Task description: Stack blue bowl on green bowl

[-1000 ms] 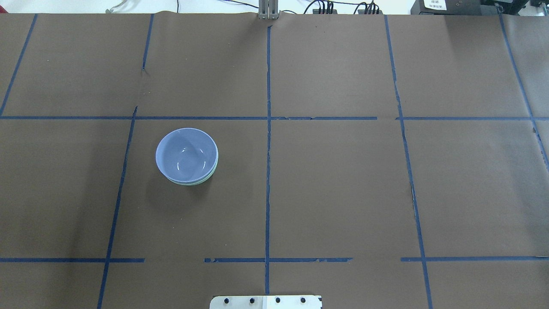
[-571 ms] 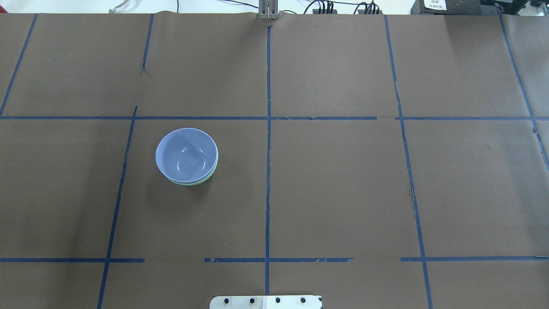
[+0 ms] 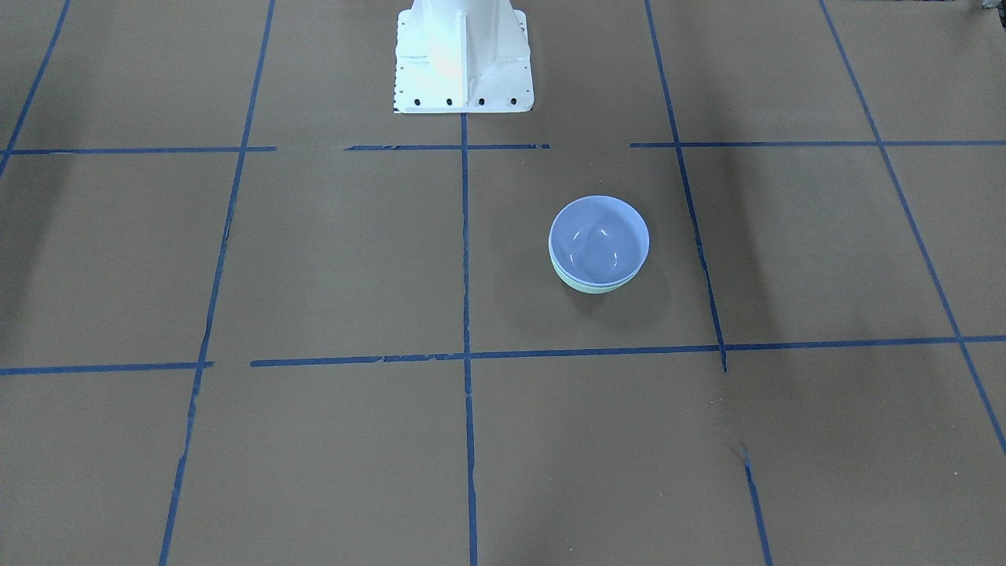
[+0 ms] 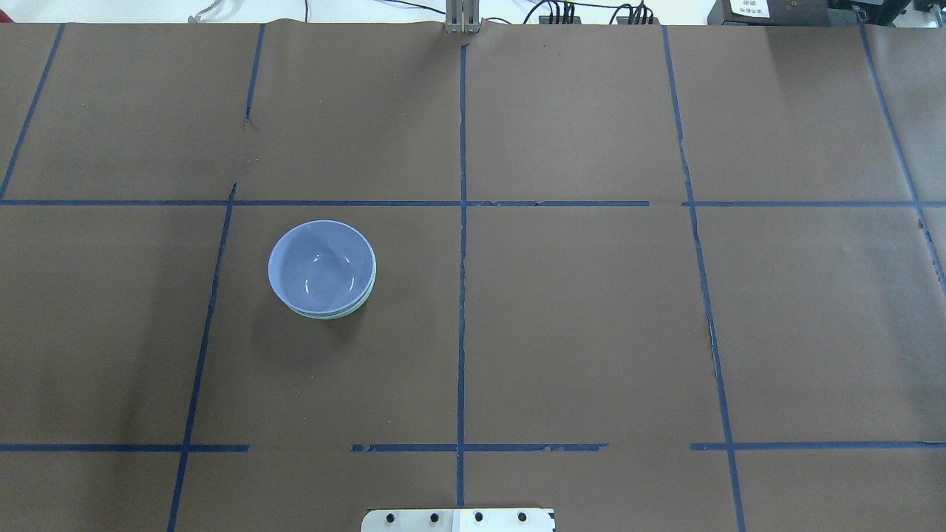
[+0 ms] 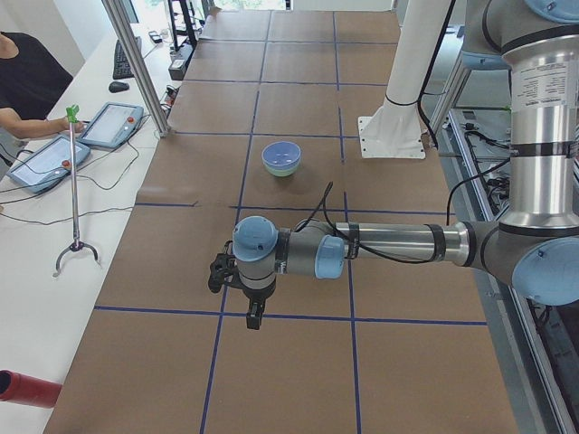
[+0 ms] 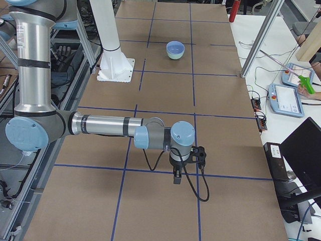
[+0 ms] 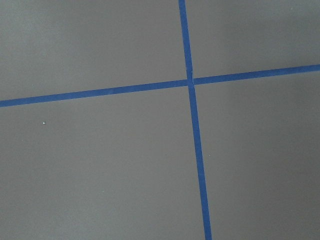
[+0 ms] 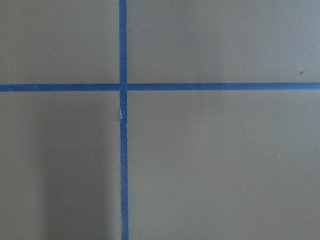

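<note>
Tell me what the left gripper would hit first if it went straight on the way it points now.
The left gripper points down, so it would probably meet the brown paper-covered table first, near a crossing of blue tape lines. Nothing else shows beneath it, though its height is unclear.

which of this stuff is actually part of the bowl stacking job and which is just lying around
Part of the job:
- blue bowl, sitting nested in the other bowl
- green bowl, underneath, only its rim showing

Just lying about, on the side benches:
- teach pendant
- grabber stick
- red cylinder
- laptop
</note>
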